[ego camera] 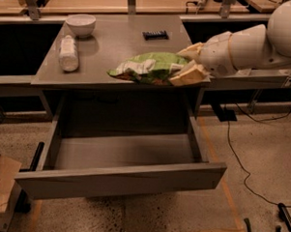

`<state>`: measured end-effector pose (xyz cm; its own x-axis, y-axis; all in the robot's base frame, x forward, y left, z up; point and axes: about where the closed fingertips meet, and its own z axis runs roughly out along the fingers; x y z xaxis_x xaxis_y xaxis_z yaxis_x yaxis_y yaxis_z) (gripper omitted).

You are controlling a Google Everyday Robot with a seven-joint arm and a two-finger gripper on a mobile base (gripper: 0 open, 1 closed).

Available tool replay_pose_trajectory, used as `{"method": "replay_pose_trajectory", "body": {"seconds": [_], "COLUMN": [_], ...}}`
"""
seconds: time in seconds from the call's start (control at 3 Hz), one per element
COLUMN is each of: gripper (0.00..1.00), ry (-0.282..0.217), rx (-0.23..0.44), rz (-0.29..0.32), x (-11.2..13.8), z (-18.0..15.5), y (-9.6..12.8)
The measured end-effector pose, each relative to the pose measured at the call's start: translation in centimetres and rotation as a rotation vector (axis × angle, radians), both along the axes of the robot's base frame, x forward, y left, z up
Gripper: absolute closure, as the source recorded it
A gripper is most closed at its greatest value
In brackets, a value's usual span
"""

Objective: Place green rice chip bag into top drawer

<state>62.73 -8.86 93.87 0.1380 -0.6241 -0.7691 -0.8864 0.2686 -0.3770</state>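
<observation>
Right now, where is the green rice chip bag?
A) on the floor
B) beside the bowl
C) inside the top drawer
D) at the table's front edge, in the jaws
D: the green rice chip bag hangs over the table's front edge, one end clamped in the jaws, above the open top drawer.

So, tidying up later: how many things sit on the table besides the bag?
3: bowl back left, bottle left, black bar back centre; gripper holds the bag front right.
</observation>
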Motion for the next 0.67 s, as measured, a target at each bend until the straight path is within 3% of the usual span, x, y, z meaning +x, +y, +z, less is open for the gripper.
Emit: {"method": "replay_pose_trajectory", "body": {"seconds": [0.33,0.67], "gripper": [1.0,1.0], "ry": [0.139,0.211], "rx": [-0.019,-0.036], "rz": [-0.002,0.023], "x": [-5.4,-6.1], "z": [-4.1,-8.8], "y": [-1.8,-2.2]}}
